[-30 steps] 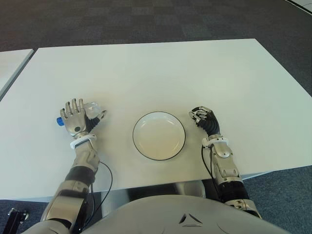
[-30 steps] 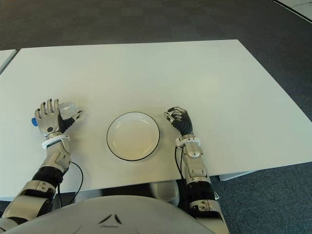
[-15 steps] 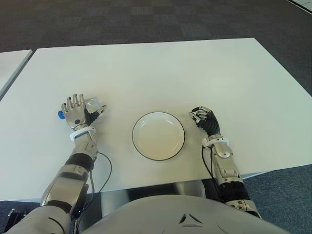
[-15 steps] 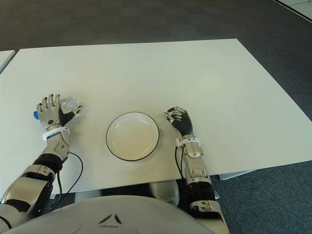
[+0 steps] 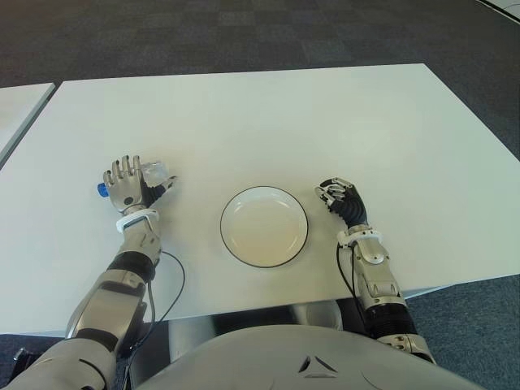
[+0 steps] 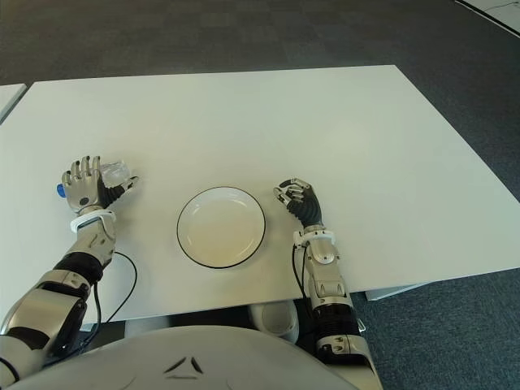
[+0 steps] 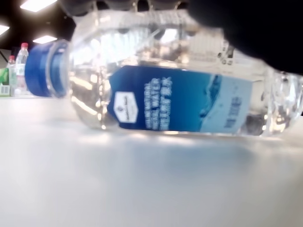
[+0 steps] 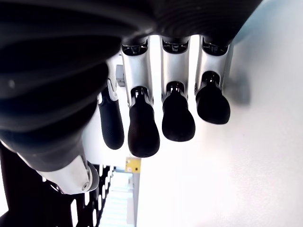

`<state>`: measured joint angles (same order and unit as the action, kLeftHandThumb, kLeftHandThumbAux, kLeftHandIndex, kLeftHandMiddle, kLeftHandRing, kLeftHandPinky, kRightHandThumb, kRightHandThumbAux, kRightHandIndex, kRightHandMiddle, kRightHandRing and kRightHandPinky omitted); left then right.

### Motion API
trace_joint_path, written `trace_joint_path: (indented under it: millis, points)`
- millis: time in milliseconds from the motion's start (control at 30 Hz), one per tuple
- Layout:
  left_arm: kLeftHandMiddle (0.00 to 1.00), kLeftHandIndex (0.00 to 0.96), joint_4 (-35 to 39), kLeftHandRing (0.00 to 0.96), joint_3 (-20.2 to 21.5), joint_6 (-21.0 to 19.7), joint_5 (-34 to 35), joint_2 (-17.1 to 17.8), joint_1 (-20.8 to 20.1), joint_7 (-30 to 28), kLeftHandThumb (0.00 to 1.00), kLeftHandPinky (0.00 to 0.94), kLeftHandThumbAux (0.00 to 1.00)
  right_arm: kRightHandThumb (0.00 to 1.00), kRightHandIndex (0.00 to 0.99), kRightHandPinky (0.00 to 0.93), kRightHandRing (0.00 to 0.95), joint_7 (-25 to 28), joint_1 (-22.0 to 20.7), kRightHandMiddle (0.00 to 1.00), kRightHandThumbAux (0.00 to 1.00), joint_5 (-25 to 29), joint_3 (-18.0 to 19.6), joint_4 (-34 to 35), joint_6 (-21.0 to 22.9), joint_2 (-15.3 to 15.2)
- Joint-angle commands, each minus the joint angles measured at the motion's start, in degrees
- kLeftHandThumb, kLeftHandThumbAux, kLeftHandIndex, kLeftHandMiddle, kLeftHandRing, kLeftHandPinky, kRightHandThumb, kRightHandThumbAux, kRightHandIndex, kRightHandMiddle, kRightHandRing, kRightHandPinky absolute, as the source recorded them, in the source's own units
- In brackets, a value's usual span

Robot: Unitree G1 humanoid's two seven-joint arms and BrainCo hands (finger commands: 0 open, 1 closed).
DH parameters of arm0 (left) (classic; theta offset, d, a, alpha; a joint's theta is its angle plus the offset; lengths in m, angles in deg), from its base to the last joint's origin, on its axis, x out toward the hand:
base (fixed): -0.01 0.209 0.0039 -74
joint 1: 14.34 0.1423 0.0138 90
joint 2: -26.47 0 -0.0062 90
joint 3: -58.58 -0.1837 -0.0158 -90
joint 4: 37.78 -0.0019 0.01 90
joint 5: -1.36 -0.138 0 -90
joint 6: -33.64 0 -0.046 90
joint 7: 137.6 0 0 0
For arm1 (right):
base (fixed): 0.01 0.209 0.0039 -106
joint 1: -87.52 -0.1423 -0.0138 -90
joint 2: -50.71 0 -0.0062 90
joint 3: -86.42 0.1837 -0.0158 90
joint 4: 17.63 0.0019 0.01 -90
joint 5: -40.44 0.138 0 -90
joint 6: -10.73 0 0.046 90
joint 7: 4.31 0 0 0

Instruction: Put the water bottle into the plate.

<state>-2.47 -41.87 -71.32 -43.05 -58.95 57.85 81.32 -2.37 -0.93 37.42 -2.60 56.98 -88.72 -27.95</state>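
White table (image 5: 268, 122), dark carpet (image 5: 203, 32)

The water bottle (image 7: 175, 90) lying on the tabletop (image 7: 142, 184) carries a blue label (image 7: 180, 99) with a white hexagon logo and lines of white print, but the lettering is too blurred to read. No other text is legible anywhere.
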Motion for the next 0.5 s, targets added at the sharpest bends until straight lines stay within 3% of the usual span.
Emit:
trace_joint_path:
  millis: [33, 167, 233, 267, 333, 400, 500]
  points:
    - [0.03, 0.018, -5.2, 0.04, -0.7, 1.9, 4.0, -2.3, 4.8, -2.5, 0.684, 0.112, 0.303, 0.701, 0.437, 0.745, 0.747, -0.1, 1.0, 0.757, 0.732, -0.1, -0.4, -1.0, 2.1, 0.2]
    - [0.159, 0.119, -5.1, 0.185, 0.0, 4.0, 5.4, -2.2, 5.2, -0.6, 0.725, 0.309, 0.336, 0.701, 0.437, 0.744, 0.747, 0.1, 1.0, 0.757, 0.731, 0.2, -0.4, -1.0, 2.1, 0.4]
    - [0.274, 0.265, -4.0, 0.311, 0.4, 4.3, 6.2, -2.1, 5.9, -0.5, 0.765, 0.437, 0.358, 0.701, 0.437, 0.744, 0.746, 0.2, 1.0, 0.755, 0.731, 0.3, -0.3, -0.9, 2.1, 0.4]
    - [0.294, 0.299, -2.7, 0.334, 0.6, 3.8, 6.5, -2.0, 6.3, -0.7, 0.773, 0.457, 0.362, 0.701, 0.437, 0.744, 0.746, 0.2, 1.0, 0.755, 0.731, 0.3, -0.3, -0.9, 2.1, 0.4]
    - [0.416, 0.38, -1.4, 0.447, 0.7, 3.0, 7.0, -2.1, 6.6, -0.9, 0.752, 0.515, 0.549, 0.701, 0.437, 0.75, 0.747, 0.3, 1.1, 0.755, 0.731, 0.4, -0.2, -0.8, 2.0, 0.4]
    - [0.483, 0.409, -1.0, 0.511, 0.9, 2.1, 7.5, -2.2, 6.5, -1.2, 0.746, 0.554, 0.613, 0.701, 0.437, 0.751, 0.748, 0.3, 1.0, 0.755, 0.731, 0.5, -0.2, -1.0, 1.9, 0.4]
    - [0.505, 0.436, -0.6, 0.612, 1.2, 0.9, 8.3, -2.6, 6.4, -1.4, 0.821, 0.628, 0.637, 0.7, 0.437, 0.751, 0.749, 0.3, 1.0, 0.755, 0.731, 0.4, -0.2, -1.2, 1.5, 0.3]
